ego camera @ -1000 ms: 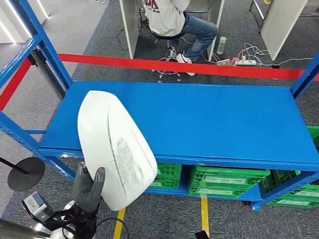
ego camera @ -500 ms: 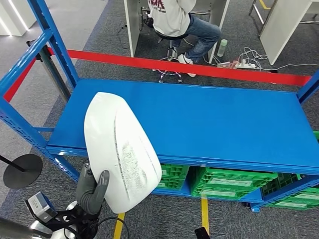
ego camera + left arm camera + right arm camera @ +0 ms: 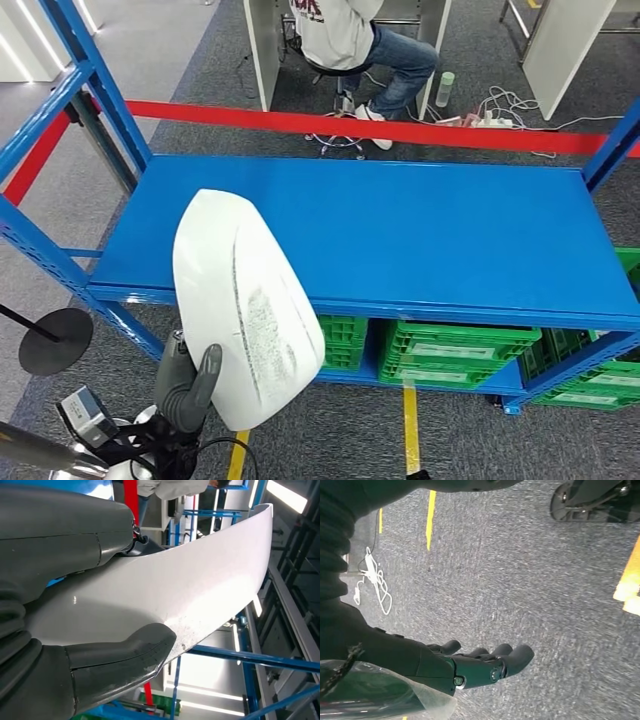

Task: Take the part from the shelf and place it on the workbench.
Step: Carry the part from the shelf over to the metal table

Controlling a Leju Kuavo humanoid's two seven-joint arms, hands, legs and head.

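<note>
From the head view, the left hand (image 3: pixel 185 385) grips the white curved part (image 3: pixel 241 305) by its near edge, holding it up at the near left, in front of the blue shelf (image 3: pixel 423 235), whose near edge the part overlaps; green crates (image 3: pixel 453 352) sit on the lower level, a red barrier band (image 3: pixel 362 127) runs along the far side, and a seated person (image 3: pixel 355 40) is beyond it. In the left wrist view, the grey thumb (image 3: pixel 120 662) and fingers (image 3: pixel 64 535) clamp the part (image 3: pixel 196 580) from both faces. In the right wrist view, the right hand (image 3: pixel 471 665) hangs over grey carpet floor (image 3: pixel 531 580), fingers loosely extended and holding nothing
</note>
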